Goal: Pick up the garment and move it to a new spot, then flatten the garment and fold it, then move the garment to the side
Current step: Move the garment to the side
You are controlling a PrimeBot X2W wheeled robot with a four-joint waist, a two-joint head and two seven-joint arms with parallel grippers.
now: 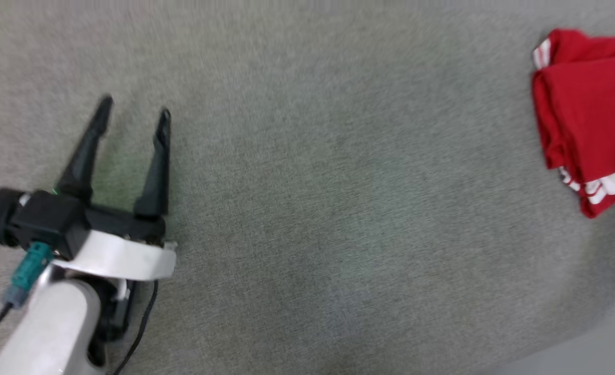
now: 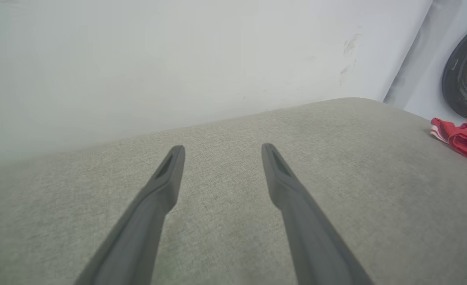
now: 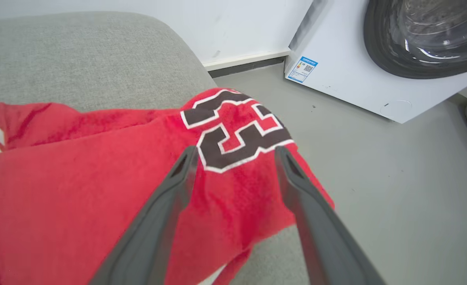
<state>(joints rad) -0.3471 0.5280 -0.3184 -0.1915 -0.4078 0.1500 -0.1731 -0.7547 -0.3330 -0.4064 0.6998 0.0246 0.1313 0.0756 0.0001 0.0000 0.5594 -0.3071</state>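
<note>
The garment, red with white striped trim, lies folded at the far right of the grey cushioned surface. Up close in the right wrist view, the garment shows a black white-outlined number near the cushion's corner. My right gripper hovers open just above it, nothing between the fingers. My left gripper stands open at the left of the head view, far from the garment. Its fingers spread over bare fabric in the left wrist view, left gripper, with the garment at the right edge.
A white washing machine with a dark round door stands on the grey floor beyond the cushion's corner. A white wall runs behind the cushion. The cushion's edge shows at the lower right of the head view.
</note>
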